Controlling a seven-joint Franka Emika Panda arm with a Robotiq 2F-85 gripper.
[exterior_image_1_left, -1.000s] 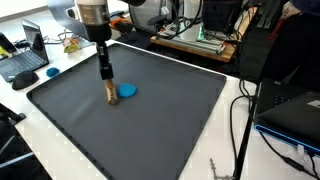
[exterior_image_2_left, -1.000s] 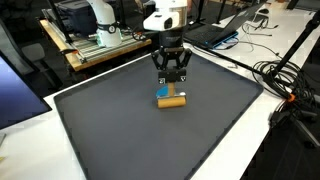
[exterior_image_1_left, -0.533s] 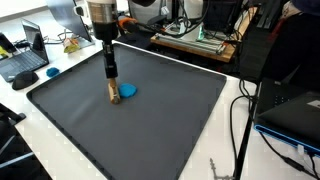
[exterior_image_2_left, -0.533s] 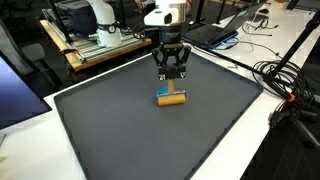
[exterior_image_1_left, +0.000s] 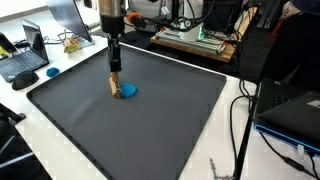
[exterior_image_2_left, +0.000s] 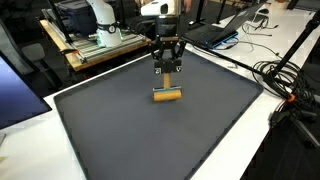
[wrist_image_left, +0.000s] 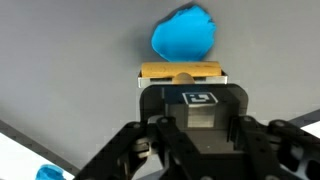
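My gripper (exterior_image_1_left: 113, 59) hangs over the back part of a dark grey mat (exterior_image_1_left: 150, 125) and is shut on a short yellow wooden roller (exterior_image_1_left: 117, 90). The roller lies crosswise at the fingertips, off the mat. A flat blue disc (exterior_image_1_left: 129, 91) rests on the mat right beside and under it. In the wrist view the roller (wrist_image_left: 180, 72) sits at the end of the gripper (wrist_image_left: 180, 82), with the blue disc (wrist_image_left: 184, 35) just beyond it. In an exterior view the roller (exterior_image_2_left: 167, 96) below the gripper (exterior_image_2_left: 167, 86) hides the disc.
The mat (exterior_image_2_left: 150, 130) covers most of a white table. A laptop (exterior_image_1_left: 25, 62) and a small dark object (exterior_image_1_left: 52, 72) lie off one corner. Cables (exterior_image_1_left: 245, 120) and equipment crowd the far and side edges. A second blue bit (wrist_image_left: 48, 173) shows at the wrist view's corner.
The gripper has risen and moved toward the back of the mat, carrying the yellow roller with it. The roller now hangs over the blue disc's edge. The jaws stayed shut.
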